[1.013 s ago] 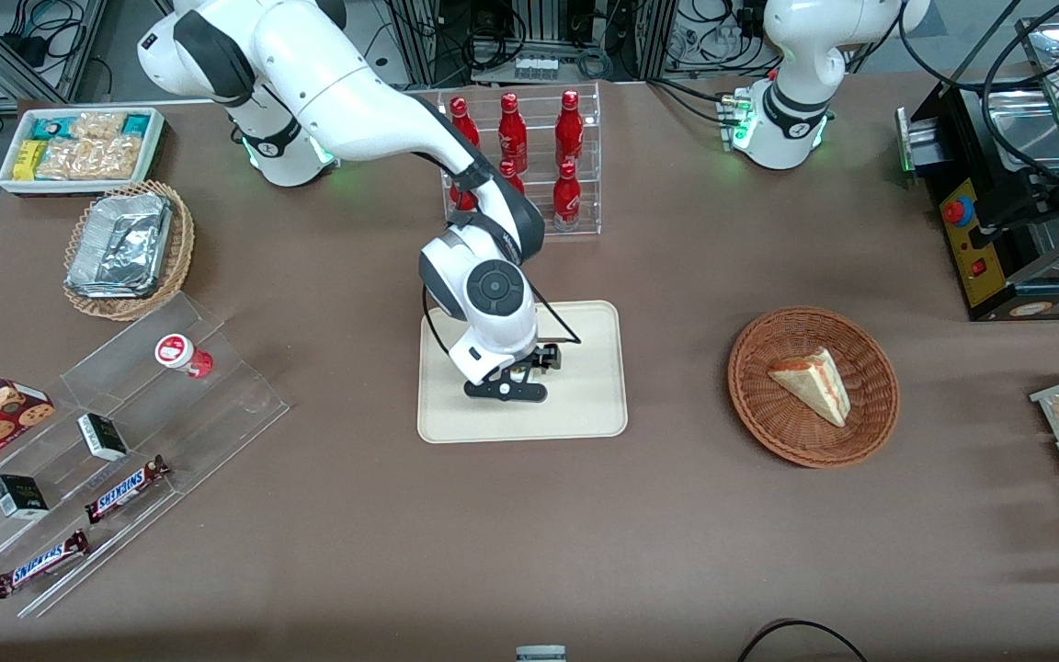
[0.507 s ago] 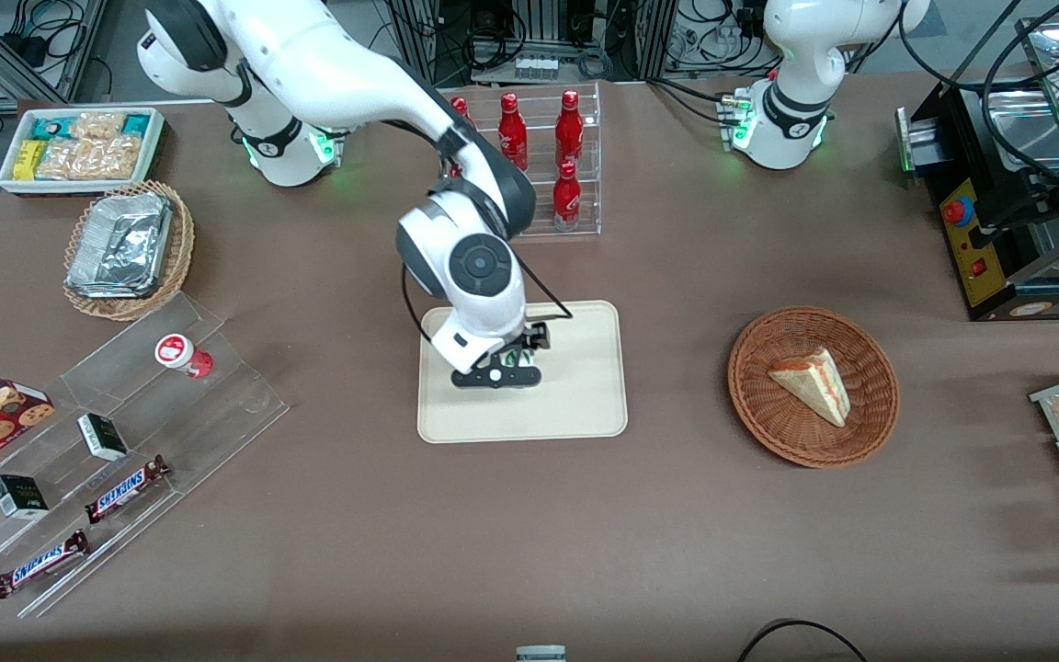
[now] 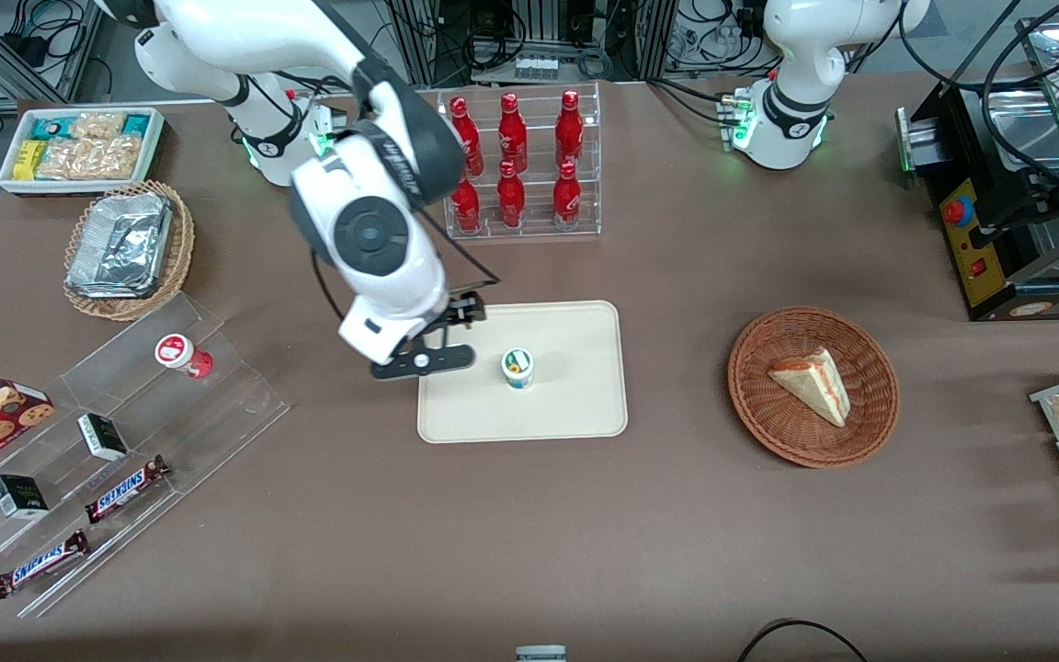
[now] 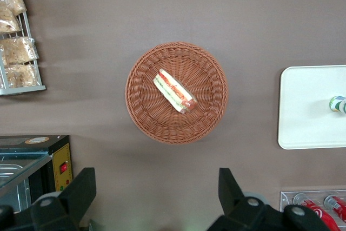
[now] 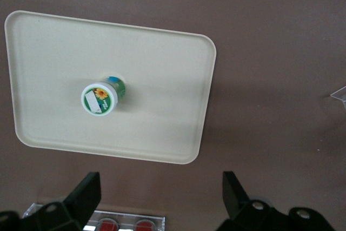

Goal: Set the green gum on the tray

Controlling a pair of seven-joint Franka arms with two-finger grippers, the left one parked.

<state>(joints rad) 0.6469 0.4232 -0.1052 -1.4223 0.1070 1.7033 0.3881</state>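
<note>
Gum bottle standing on tray, claw raised clear

Tray (image 3: 575,405) lies flat on the brown counter (image 3: 677,533), a cream rectangle with rounded corners and a low rim; bare counter surrounds it on all sides. Green gum (image 3: 518,368) stands upright on the tray, near its middle and somewhat toward the working arm's end; open tray surface shows all around the bottle, and it touches no rim. In the right wrist view the green gum (image 5: 100,98) shows a white lid with a green patch, a flower mark and a small white label strip; a band of green and blue body is visible beneath the lid. Claw (image 3: 423,360) hangs above the tray edge at the working arm's end, apart from the bottle; its fingers are spread and hold nothing. Rack of red bottles (image 3: 520,165) stands farther from the front camera than the tray, well apart from it; wicker basket with a sandwich (image 3: 813,386) lies toward the parked arm's end, also well apart.
</note>
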